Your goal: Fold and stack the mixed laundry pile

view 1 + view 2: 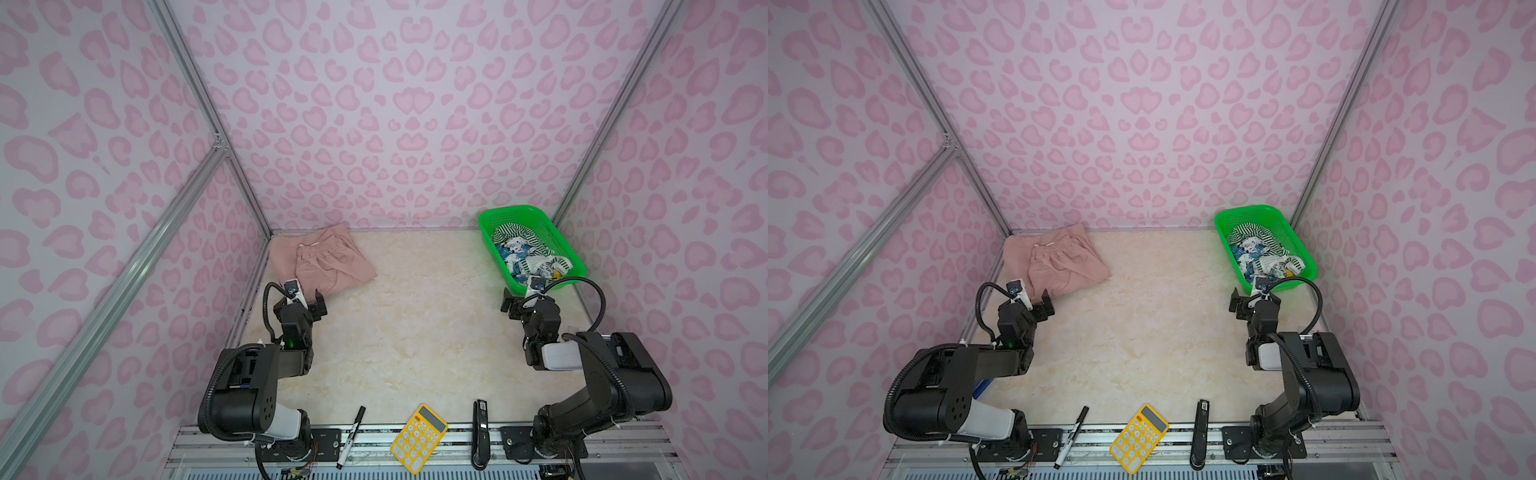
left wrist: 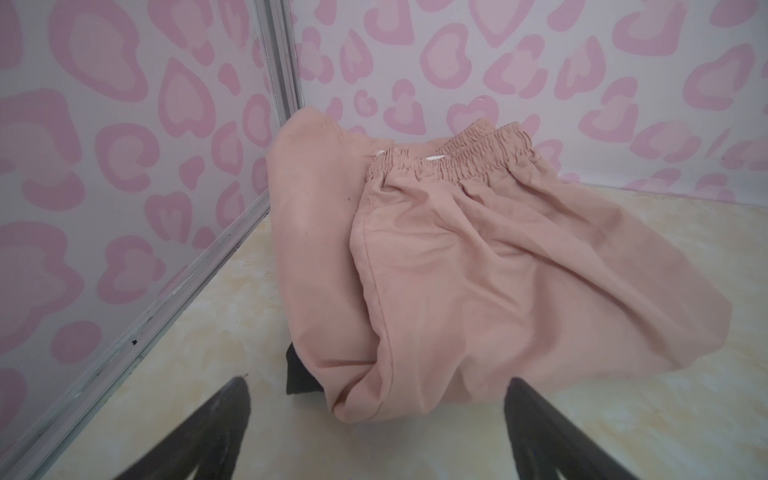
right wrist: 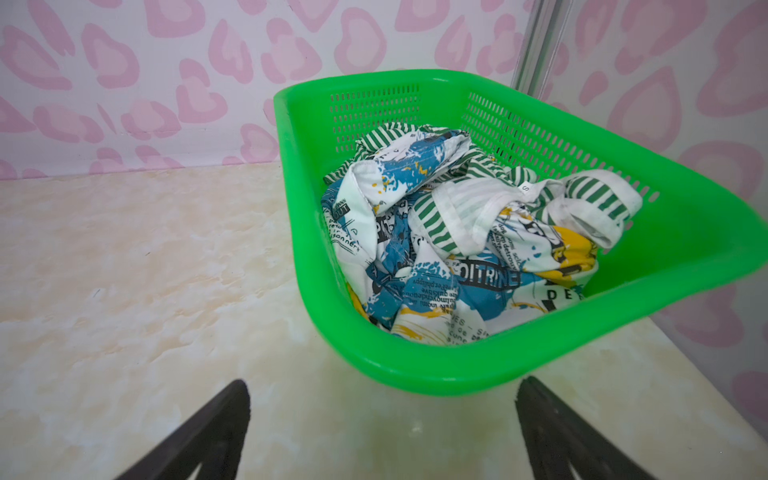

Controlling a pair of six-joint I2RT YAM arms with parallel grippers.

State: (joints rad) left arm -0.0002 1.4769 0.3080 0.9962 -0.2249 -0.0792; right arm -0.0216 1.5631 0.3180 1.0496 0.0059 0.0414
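The mixed laundry pile is split in two. Dusty-pink drawstring shorts [image 1: 332, 264] [image 1: 1065, 266] [image 2: 478, 270] lie folded in the back left corner, and a black scrap [image 2: 299, 374] peeks out beneath them. Striped [image 3: 453, 212] and blue-white printed pieces [image 3: 415, 166] lie crumpled in the green basket [image 1: 515, 210] [image 1: 1246, 210] [image 3: 415, 374] at the back right. My left gripper [image 1: 309, 301] [image 1: 1038, 301] [image 2: 378, 384] is open just in front of the shorts' near edge, holding nothing. My right gripper [image 1: 521, 297] [image 1: 1246, 299] [image 3: 384, 382] is open and empty before the basket's near rim.
A yellow calculator [image 1: 419, 438], a marker [image 1: 351, 436] and a black bar-shaped tool [image 1: 481, 432] lie along the table's front edge. Pink-patterned walls with metal frame rails close in the left, back and right sides. Bare marble tabletop [image 1: 415, 324] spreads between the arms.
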